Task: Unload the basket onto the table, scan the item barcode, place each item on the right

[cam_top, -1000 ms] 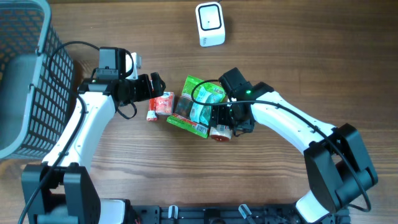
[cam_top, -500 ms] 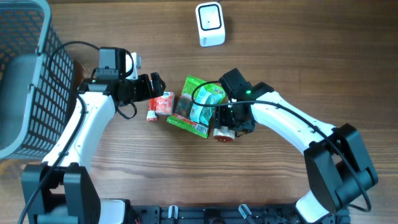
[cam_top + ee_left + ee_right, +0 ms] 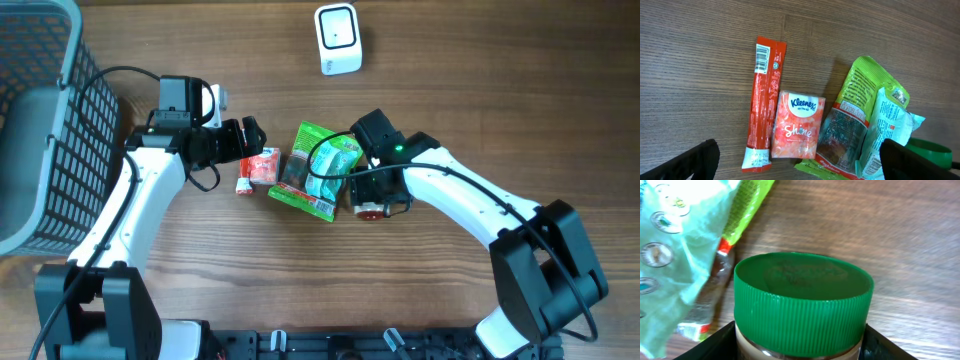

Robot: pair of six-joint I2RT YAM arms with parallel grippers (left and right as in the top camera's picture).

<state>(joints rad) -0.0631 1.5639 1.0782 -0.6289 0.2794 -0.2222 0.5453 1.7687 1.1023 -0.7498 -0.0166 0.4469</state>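
A jar with a green ribbed lid [image 3: 802,300] sits between my right gripper's [image 3: 800,347] black fingers, which are shut on its body just below the lid. From overhead the jar [image 3: 371,208] lies at the right edge of a heap of items. The heap holds a green snack bag [image 3: 852,120], a pale teal bag [image 3: 892,135], a Kleenex pack [image 3: 797,124] and a red stick packet [image 3: 764,100] with a barcode at its top end. My left gripper [image 3: 807,167] hangs open above the Kleenex pack, holding nothing. The white scanner [image 3: 338,38] stands at the far side of the table.
A grey wire basket [image 3: 40,120] fills the left edge of the table. Bare wood lies between the heap and the scanner, and to the right of the jar.
My right gripper has closed on the jar and drawn it a little to the right, away from the bags. The left arm has not moved.
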